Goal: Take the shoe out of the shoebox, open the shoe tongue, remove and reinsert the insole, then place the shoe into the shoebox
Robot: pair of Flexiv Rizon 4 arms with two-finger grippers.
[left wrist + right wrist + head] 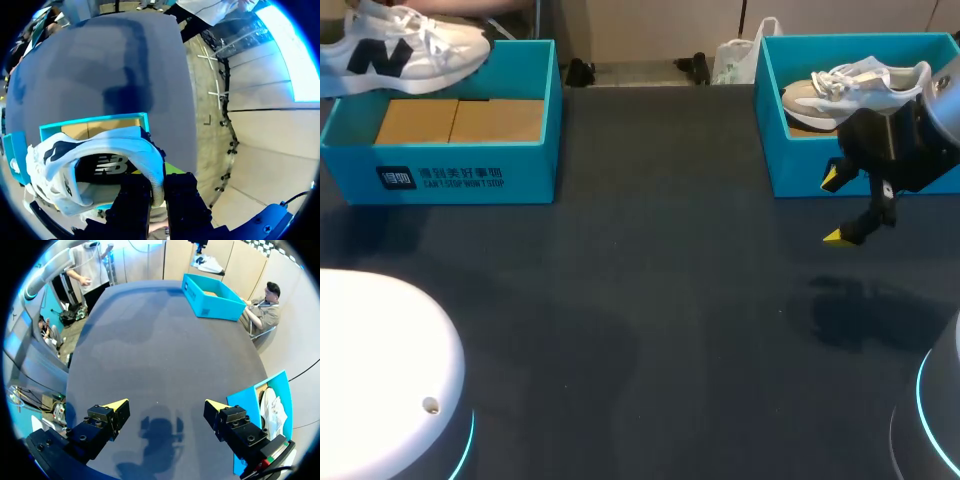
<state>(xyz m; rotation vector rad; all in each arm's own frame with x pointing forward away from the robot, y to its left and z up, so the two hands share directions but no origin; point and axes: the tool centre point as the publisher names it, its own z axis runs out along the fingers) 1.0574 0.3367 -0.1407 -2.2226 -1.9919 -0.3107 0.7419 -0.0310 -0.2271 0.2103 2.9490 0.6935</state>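
Near edge: a white base dome (380,370) at L and a second base (935,420) at R, both at the dark table (650,300).

Mid-table, R side: R gripper (832,208) hangs above the table top, just near of the right box (800,175). Its fingers are spread wide w/ nothing between them, and its shadow falls on the table below. R wrist view shows the same R gripper (165,407), yellow tips well apart over the table, w/ the right box (250,397) just beside one finger.

Far R: the right box is teal and open-topped. A grey shoe (850,90) w/ white laces lies inside it, toe toward the L wall, heel toward the R. It also shows in the R wrist view (272,412).

Far L: left box (470,175), teal, open-topped, w/ black print on its near wall and a cardboard liner (460,120) on its floor. The white shoe (405,50), w/ a dark letter on its side, is up over the box's far-L corner, toe pointing R.

L wrist view: L gripper (159,187) pinches the white shoe (100,150) at the heel rim, one black finger on each side of the rim. The dark insole (105,165) shows inside the opening. The left box (90,121) and cardboard liner (107,129) lie beyond the shoe, ahead of the fingers.
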